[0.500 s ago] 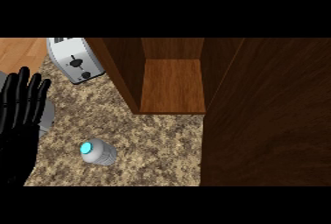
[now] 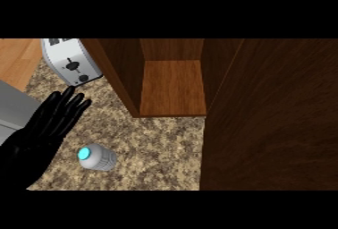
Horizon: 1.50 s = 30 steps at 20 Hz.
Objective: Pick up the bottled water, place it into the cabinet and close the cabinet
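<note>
Here, bottled water (image 2: 98, 157) on tabletop (image 2: 158, 147) — no legible label.
Left hand (image 2: 56, 117) released, fingers straight — beside bottle; cabinet (image 2: 171, 87) open.

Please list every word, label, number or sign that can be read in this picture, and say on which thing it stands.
No text can be read.
Bottled water: no label shows, only its blue cap.
Toaster: dark knobs and a lever, no legible marks.
Cabinet: plain wood.
</note>
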Available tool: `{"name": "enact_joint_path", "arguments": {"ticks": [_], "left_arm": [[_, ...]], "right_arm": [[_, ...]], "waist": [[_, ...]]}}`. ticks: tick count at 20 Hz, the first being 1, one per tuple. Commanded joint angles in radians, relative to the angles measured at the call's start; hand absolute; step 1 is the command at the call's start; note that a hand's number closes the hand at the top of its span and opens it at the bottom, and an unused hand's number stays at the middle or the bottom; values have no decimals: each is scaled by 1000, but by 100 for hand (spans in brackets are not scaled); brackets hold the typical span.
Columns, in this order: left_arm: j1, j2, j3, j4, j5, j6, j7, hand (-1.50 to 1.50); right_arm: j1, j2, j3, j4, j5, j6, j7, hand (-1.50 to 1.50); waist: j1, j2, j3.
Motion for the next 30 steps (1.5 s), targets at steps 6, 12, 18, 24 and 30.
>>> {"name": "enact_joint_path", "arguments": {"ticks": [6,12,18,24,30], "left_arm": [[62,246,182,50,479,-226,154,-150],[53,271,229,144,346,-278,144,-150],[73,216,221,225,243,-337,111,-150],[-16,175,209,469,76,-424,19,-150],[-13,146,187,653,-51,-492,-73,-150]], "right_arm": [[257,-5,181,-279,3,47,94,-150],[415,-36,212,-443,-11,67,115,-150],[570,-32,327,-445,86,72,-12,-150],[555,-45,366,-441,117,42,-10,-150],[702,-128,350,-481,80,86,-136,-150]], "waist": [[14,-2,1],[5,-1,1],[1,-2,1],[-2,2,-1],[-23,-3,-1]]}}
